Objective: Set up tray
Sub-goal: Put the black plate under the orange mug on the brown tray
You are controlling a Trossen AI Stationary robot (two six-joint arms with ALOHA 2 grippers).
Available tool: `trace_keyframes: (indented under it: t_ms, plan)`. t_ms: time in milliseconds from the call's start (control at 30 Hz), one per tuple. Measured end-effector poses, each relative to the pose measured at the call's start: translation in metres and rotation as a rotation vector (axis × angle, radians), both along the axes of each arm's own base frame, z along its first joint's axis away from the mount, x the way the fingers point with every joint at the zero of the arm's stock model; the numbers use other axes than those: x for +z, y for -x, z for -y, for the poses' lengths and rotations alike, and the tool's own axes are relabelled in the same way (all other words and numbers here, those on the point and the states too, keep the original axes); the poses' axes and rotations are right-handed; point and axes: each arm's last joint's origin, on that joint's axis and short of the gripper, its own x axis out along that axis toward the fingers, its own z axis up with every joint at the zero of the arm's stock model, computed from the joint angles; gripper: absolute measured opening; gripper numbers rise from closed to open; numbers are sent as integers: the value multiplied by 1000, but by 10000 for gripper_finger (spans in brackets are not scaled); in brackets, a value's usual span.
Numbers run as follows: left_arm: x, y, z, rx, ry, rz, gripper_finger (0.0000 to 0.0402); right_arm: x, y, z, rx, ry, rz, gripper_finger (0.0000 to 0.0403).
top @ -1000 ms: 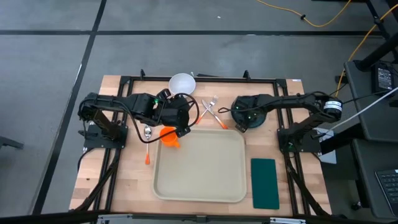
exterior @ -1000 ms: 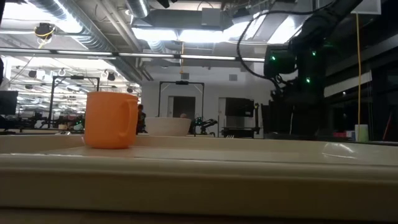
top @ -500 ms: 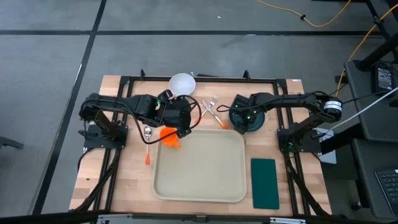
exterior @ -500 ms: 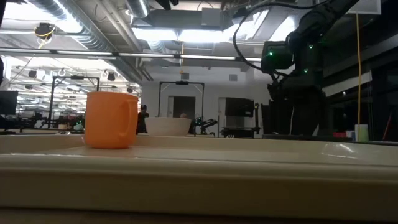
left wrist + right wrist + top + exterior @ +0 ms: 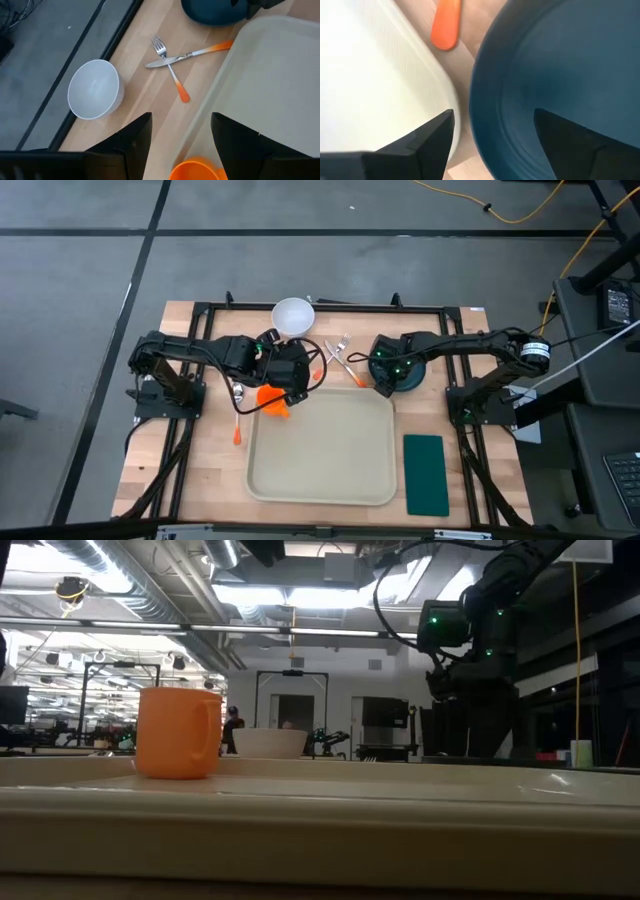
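High view: tray [image 5: 322, 448] flat, wider than deep, long axis left to right, left gripper [image 5: 180, 145] wide, right gripper [image 5: 492, 135] wide over plate [image 5: 560, 75]

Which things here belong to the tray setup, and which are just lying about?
Job:
- large beige rectangular plastic tray
- orange plastic mug, below the open left gripper
- dark blue round plate, right gripper open at its edge
- white round bowl
- orange-handled fork and knife
- orange-handled spoon
- dark green rectangular napkin

Lying about:
- yellow cable

A robotics lab: exposed ceiling ducts [image 5: 150, 580], strip lights [image 5: 290, 595], more test rigs [image 5: 100, 700] behind the wooden tabletop [image 5: 200, 470], grey floor [image 5: 80, 270] with cables [image 5: 500, 210].
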Motion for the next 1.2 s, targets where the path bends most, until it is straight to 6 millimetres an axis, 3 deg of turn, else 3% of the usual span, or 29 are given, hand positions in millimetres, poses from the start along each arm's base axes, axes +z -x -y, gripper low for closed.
trace_keyframes:
  t_ms: [267, 600, 767, 933, 1200]
  plan:
    - [0, 0, 0, 1, -2, 0, 198, -1, -6, -3, -11, 76, 5, 280]
    - [0, 0, 0, 0, 0, 4, 198, -25, -13, -1, -28, 93, -77, 280]
    - [0, -1, 0, -1, 1, 8, 198, -30, -14, 2, -47, 197, -131, 273]
    - [0, -1, 0, 0, 2, 8, 198, -30, -13, 3, -43, 204, -136, 217]
    - [0, -1, 0, 2, -5, 9, 198, -30, -12, 2, -12, 195, -147, 54]
